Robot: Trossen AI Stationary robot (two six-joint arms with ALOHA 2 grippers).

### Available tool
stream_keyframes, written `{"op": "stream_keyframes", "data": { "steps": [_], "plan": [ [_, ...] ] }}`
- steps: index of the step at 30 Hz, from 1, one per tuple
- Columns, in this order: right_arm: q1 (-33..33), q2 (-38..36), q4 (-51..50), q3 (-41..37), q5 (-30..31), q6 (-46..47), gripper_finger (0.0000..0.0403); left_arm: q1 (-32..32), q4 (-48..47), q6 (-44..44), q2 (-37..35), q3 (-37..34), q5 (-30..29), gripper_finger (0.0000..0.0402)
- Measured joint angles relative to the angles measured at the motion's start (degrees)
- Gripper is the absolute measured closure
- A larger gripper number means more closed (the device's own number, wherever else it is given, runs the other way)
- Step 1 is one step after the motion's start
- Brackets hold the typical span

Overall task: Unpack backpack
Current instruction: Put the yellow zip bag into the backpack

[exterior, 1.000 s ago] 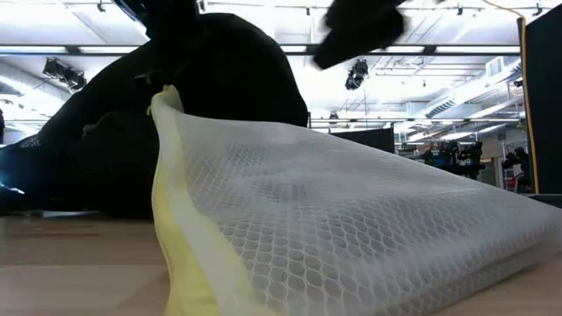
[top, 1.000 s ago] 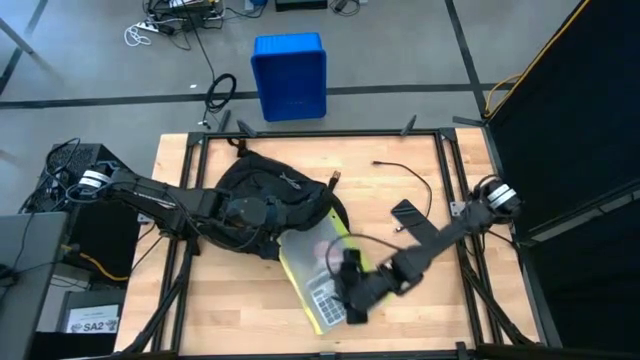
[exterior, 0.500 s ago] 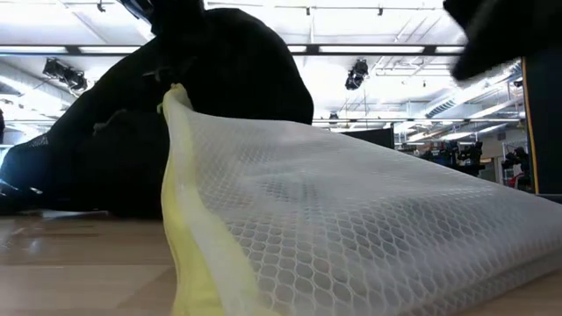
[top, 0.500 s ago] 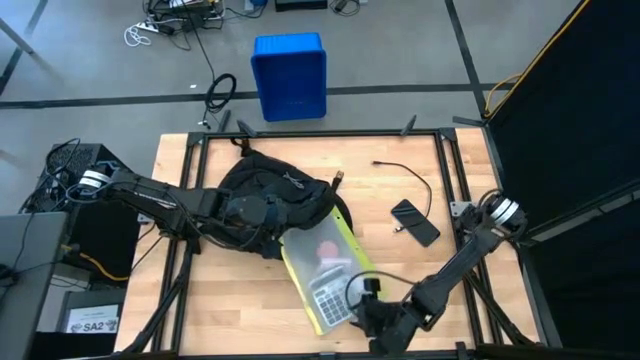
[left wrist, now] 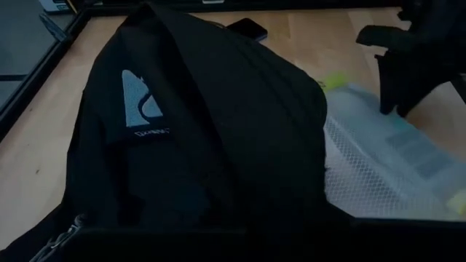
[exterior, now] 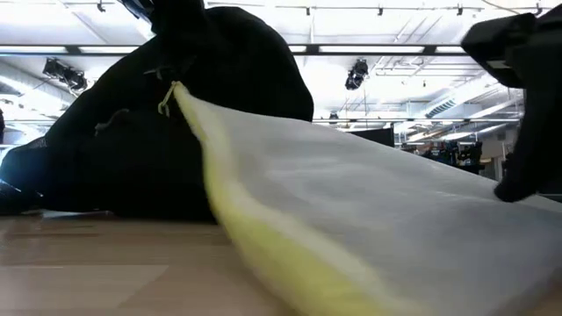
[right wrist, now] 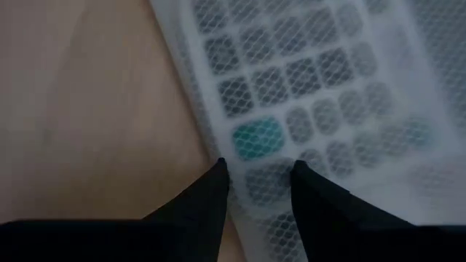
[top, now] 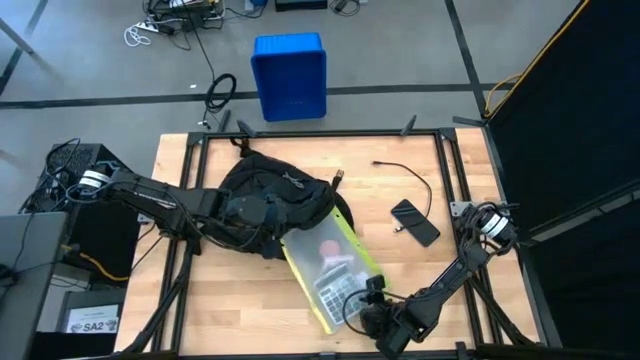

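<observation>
The black backpack (top: 275,190) sits humped at the table's left middle, with my left gripper (top: 248,213) shut in its fabric. A clear mesh pouch (top: 325,265) with a yellow edge lies with its far end against the backpack's opening and its near end on the table. A calculator (right wrist: 291,73) and something pink show inside it. My right gripper (right wrist: 258,178) is down at the pouch's near end (top: 345,312), its fingers narrowed on the pouch's edge. My left gripper is shut on the backpack's fabric on its near right side (top: 240,218). The folds hide the place of contact. The backpack stands raised (exterior: 176,114) with its bottom on the table. My right gripper slants down from the near right onto the pouch's near edge beside the calculator's keys (right wrist: 255,138). One finger (right wrist: 215,196) stands at the outer edge, the other (right wrist: 309,193) on the mesh. The pouch lies on the table.
A black phone (top: 415,222) and a thin black cable (top: 405,172) lie on the table's right half. A blue bin (top: 290,75) stands on the floor beyond the far edge. Bare wood shows at the near left and far right.
My right gripper has gone down and toward the table's near edge, from above the pouch's middle to its near end, rolling as it went. The pouch's near end has shifted a little toward the right edge, while its far end stays at the backpack.
</observation>
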Motion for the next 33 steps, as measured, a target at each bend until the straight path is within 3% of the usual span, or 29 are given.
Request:
{"op": "stream_keyframes", "data": {
  "steps": [13,20,33],
  "plan": [
    [1.6,-1.1,-9.4,-0.5,4.3,22.0,0.0288,0.0,0.0,-0.4,0.0,0.0,0.0,0.0402],
    [-3.5,-1.0,-9.2,-1.1,8.2,18.6,0.0288,0.0,-0.3,-0.2,0.0,0.0,0.7,0.0402],
    [-16.4,-1.0,-1.9,-1.2,14.9,4.0,0.0288,0.0,-0.8,0.6,0.0,0.0,3.1,0.0401]
  ]
}}
